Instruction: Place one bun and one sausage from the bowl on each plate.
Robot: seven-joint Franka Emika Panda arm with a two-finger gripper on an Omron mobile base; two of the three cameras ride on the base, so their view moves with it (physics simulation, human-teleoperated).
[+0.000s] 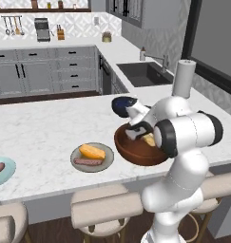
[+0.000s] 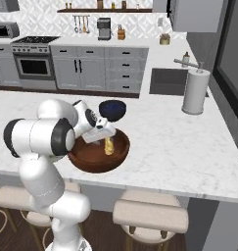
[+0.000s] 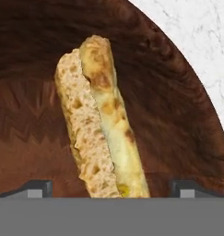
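One bun point(image 3: 102, 124), long, golden-crusted with a porous crumb side, is seen in the round reddish-brown wooden bowl point(image 1: 136, 154) at the counter's front edge, with the gripper point(image 3: 111, 188) lowered into the bowl, its fingers spread wide on either side of the bun and nothing gripped. On the grey plate point(image 1: 91, 157) left of the bowl one bun and one sausage are laid; on the light blue plate point(image 1: 3, 172), further left, one sausage is seen. A small navy bowl point(image 2: 112, 110) stands just behind the wooden one.

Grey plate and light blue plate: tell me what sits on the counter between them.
Nothing: in the left base view the marble counter is bare between the grey plate and the light blue plate.
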